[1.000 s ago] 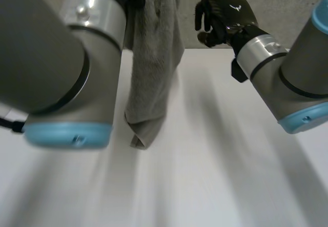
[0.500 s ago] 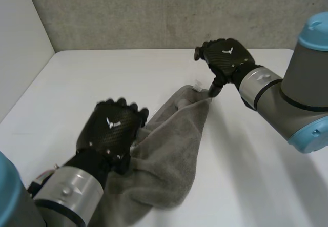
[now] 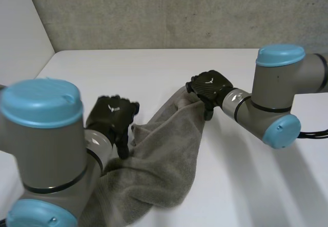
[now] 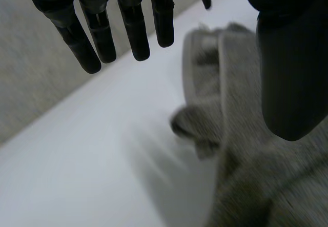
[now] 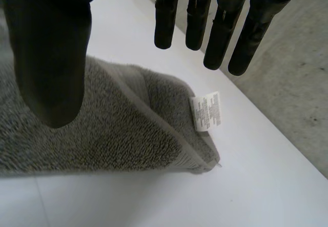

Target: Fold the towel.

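Grey towel (image 3: 164, 155) lies rumpled on the white tabletop (image 3: 154, 68), a long bunched strip running from the near left of the head view up toward the middle. A second ago it hung in the air from the raised left arm. Half a second ago it had come down, with the left robot hand (image 3: 111, 115) beside its left edge. Now it rests fully on the tabletop and nothing holds it.

The left robot hand sits just beside the towel's left edge, partway along the strip. In the left wrist view its fingers (image 4: 133, 32) are straight and spread, with the thumb set well apart. The cloth lies below the thumb, ungripped.

The right robot hand (image 3: 207, 86) has dropped lower, to the towel's far corner. In the right wrist view its fingers (image 5: 166, 22) are also straight and spread, thumb apart. They hover over a doubled-over corner that bears a small white label (image 5: 207, 111). Whether they touch the cloth I cannot tell.

Judging from this, the carrying is over and the laying-out has begun. The towel is not yet flat: it is twisted and folded on itself, so it likely needs spreading before any clean fold. The labelled corner under the right robot hand looks like the natural next place to pinch.
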You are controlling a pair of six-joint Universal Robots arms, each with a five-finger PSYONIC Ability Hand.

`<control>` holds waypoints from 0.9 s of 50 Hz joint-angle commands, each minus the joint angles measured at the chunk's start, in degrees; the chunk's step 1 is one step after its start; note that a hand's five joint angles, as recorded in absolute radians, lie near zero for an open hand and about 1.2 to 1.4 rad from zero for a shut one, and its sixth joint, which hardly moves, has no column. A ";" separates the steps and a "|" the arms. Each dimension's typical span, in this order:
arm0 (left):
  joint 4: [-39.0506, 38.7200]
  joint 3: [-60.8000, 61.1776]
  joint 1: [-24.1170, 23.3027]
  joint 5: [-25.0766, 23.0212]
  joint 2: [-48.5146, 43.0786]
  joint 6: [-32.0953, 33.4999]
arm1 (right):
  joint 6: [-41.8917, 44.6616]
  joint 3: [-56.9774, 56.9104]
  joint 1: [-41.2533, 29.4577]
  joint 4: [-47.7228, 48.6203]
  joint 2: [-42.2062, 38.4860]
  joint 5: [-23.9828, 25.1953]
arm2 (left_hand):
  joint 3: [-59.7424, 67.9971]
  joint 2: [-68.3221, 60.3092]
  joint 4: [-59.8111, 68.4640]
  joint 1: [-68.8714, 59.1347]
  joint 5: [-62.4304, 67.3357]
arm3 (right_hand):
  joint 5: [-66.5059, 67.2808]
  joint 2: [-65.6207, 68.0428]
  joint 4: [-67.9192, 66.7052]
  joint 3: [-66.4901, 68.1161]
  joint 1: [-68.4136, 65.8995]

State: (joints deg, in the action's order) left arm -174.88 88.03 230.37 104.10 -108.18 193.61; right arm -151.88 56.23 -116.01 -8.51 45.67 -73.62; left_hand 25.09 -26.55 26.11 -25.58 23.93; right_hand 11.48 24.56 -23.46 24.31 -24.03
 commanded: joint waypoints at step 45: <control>0.42 -5.67 1.22 1.72 -17.94 -2.01 | -10.11 9.60 8.79 0.60 7.33 9.02 | -2.93 4.39 -3.95 3.42 -11.78 | 58.52 55.44 -56.54 55.69 -55.97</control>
State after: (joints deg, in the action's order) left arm -174.42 82.88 231.40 105.76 -124.93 191.53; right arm -161.71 58.07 -110.17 -7.82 46.78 -68.11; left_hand 24.65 -26.13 26.09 -25.19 24.35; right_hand 66.84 75.64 -76.81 76.36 -75.37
